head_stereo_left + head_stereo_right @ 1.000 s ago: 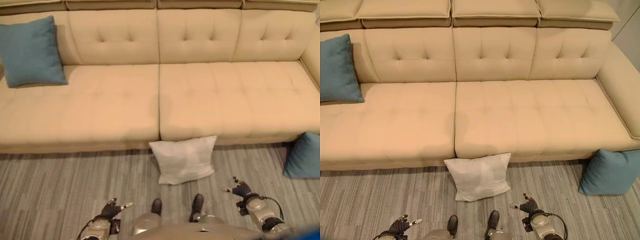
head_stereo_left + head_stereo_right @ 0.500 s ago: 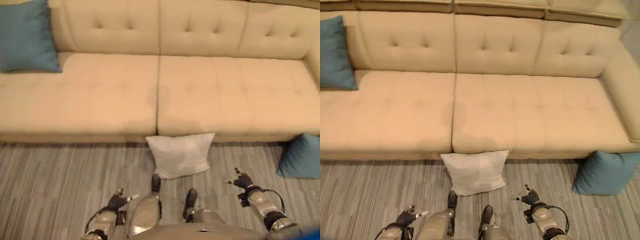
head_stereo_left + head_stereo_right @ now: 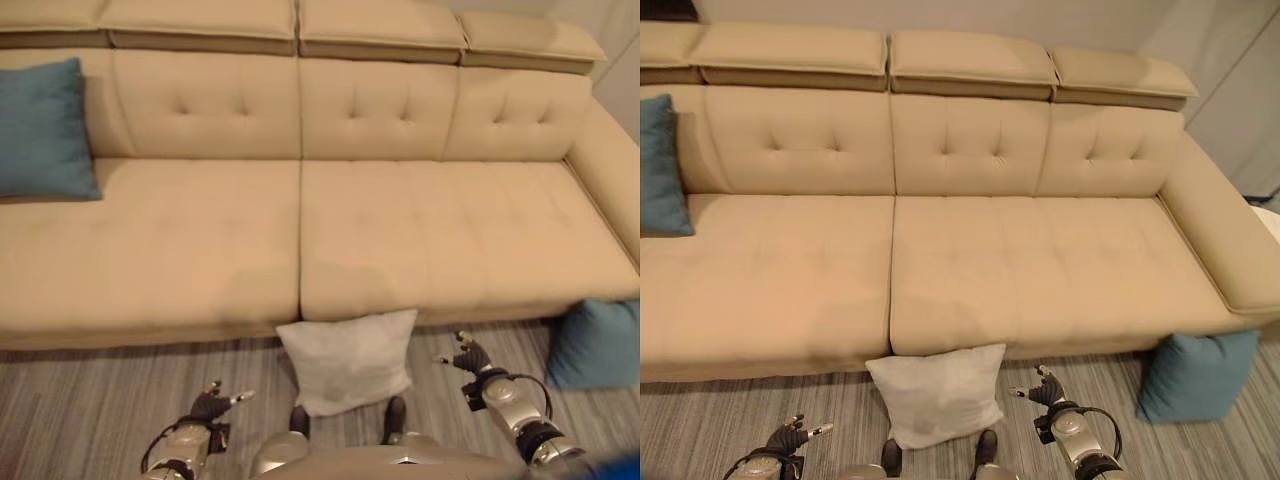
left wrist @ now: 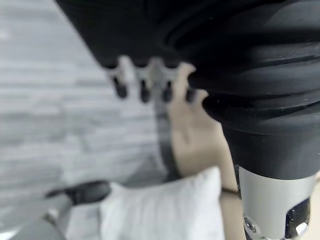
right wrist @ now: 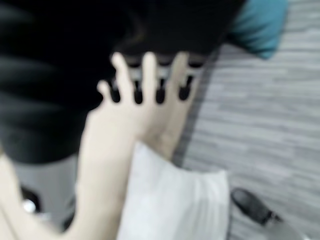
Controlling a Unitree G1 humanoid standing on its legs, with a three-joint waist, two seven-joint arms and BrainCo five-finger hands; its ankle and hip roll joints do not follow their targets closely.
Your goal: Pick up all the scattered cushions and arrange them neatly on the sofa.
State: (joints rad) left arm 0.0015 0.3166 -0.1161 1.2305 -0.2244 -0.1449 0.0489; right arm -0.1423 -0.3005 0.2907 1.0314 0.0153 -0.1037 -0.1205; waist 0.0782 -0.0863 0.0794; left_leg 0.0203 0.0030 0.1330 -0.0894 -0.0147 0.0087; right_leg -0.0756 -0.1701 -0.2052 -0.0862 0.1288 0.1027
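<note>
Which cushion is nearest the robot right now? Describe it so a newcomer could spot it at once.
Start at the long beige sofa and find the seam between its two seat sections. On the grey striped floor just below that seam, a white cushion leans against the sofa front. It is the only white one; the other two cushions are teal.

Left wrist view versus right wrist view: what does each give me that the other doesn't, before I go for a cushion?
Left wrist view's extra: the left hand, fingers relaxed and holding nothing. Right wrist view's extra: the right hand, likewise open and empty, and the blue cushion on the floor beyond it. Shared: the white cushion leaning against the sofa front, on the grey striped floor.
</note>
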